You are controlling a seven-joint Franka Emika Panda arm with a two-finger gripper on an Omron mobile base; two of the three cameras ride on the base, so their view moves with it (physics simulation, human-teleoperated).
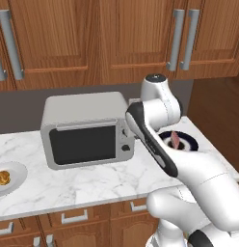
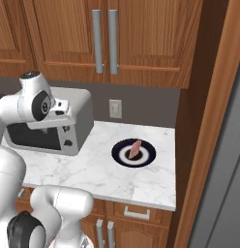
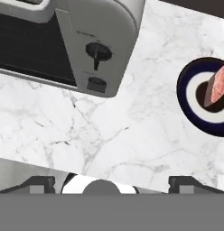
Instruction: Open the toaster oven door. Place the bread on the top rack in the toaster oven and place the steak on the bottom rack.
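The toaster oven [image 1: 85, 111] stands on the marble counter with its door [image 1: 83, 143] closed. Both racks are hidden behind the dark glass. The bread [image 1: 2, 178] lies on a white plate [image 1: 19, 172] at the counter's left end. To the right of the oven, the steak [image 2: 136, 147] leans on a dark blue plate [image 2: 119, 155]. My gripper [image 3: 114, 182] hangs above the counter by the oven's right front corner [image 2: 76, 121], open and holding nothing. In the hand view the oven's knob panel [image 3: 98, 52] is at the upper left and the steak [image 3: 217, 85] at the right edge.
Wooden wall cabinets [image 1: 116, 38] hang above the oven, and a tall wooden panel [image 2: 209, 121] closes off the counter's right end. A wall outlet [image 2: 114, 108] sits behind the blue plate. Bare marble [image 3: 132, 135] lies between the oven and the plate.
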